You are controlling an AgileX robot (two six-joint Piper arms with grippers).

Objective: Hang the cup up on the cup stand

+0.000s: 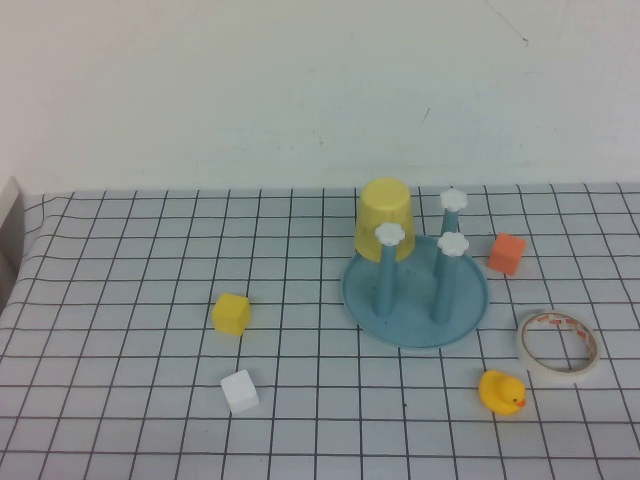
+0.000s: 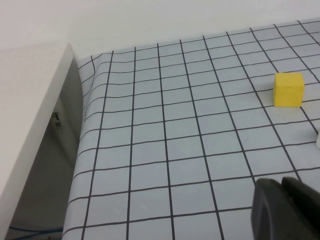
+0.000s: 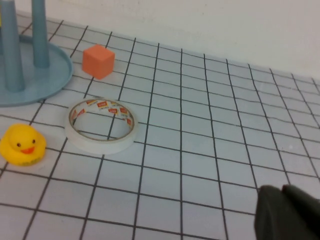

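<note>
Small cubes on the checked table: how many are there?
3: yellow plastic cube left of the blue cup stand, white cube nearer the robot, orange cube right of the stand.

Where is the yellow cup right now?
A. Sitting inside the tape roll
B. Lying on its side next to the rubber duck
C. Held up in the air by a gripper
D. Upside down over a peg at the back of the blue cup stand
D. The yellow cup sits upside down, wide rim downward, over a back peg of the blue cup stand; the left gripper and the right gripper are both shut, holding nothing, away from it.
</note>
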